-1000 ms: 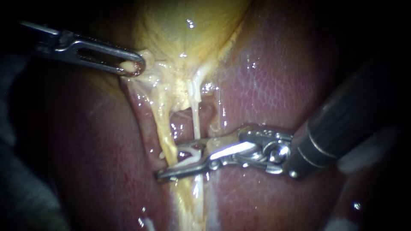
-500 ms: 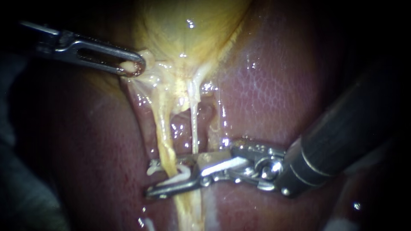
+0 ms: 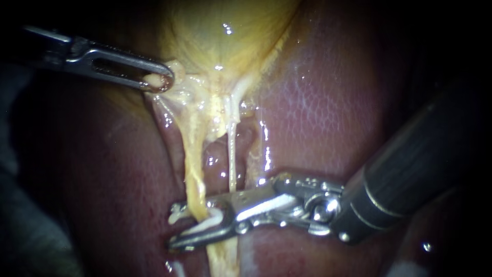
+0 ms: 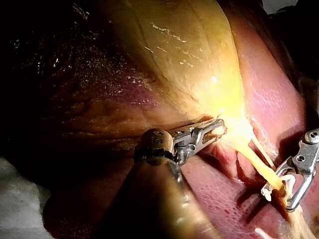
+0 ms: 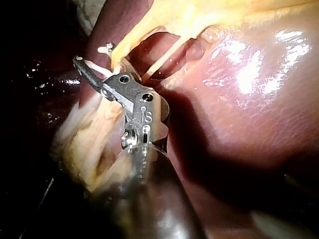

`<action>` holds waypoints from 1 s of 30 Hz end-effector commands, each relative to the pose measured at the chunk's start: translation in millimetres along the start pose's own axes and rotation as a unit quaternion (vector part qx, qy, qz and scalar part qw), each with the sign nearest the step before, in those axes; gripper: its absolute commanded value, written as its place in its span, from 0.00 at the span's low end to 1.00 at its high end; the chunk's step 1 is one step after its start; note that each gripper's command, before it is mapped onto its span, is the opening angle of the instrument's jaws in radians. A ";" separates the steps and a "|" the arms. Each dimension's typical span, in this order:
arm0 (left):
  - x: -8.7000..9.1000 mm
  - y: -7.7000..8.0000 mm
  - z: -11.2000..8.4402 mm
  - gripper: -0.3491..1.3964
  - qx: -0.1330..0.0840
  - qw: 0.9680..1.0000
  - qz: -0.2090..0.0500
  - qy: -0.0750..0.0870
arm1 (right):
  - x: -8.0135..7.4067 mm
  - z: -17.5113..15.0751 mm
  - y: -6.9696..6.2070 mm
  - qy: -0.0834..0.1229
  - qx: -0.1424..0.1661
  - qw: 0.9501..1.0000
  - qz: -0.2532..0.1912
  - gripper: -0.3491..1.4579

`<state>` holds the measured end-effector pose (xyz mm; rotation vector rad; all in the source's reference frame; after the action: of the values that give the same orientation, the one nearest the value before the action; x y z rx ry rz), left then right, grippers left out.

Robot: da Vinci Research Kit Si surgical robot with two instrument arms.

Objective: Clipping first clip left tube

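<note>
Left tube [image 3: 195, 179] sits between my right instrument's [image 3: 197, 224] jaws, which grip the white clip [image 3: 214, 220] around it; left instrument's [image 3: 159, 79] jaws pinch the gallbladder's [image 3: 225, 31] neck. Worry imo: clip snags the thin tube [image 3: 231, 154] alongside, or lands skewed if I twist

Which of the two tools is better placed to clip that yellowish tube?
Right instrument: its jaws, holding the clip, straddle the left tube. The left instrument is gripping the gallbladder.

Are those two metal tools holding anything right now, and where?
The left instrument pinches the gallbladder at its narrow lower end. The right instrument holds a white clip between its jaws, straddling the left tube.
</note>
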<state>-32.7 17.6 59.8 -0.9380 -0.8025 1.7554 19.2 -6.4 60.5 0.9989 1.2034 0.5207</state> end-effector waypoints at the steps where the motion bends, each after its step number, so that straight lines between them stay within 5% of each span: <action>1: 0.0 0.0 0.0 0.00 0.000 1.000 0.000 0.000 | -0.1 -0.2 0.1 0.000 -0.001 1.000 0.000 0.34; 18: 0.0 0.0 0.0 0.00 0.000 1.000 0.000 0.000 | -0.3 -0.6 0.1 -0.001 0.001 1.000 0.000 0.15; 23: 0.0 0.0 0.0 0.00 0.000 1.000 0.000 0.000 | -0.4 -0.7 0.0 -0.002 0.001 1.000 0.000 0.00; 30: 0.0 0.0 0.0 0.00 0.000 1.000 0.000 0.000 | -0.6 -1.2 -0.3 -0.003 0.004 0.999 0.038 0.00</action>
<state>-32.7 17.6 59.8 -0.9379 -0.8027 1.7555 17.8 -6.7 60.5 1.0519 1.1666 0.5744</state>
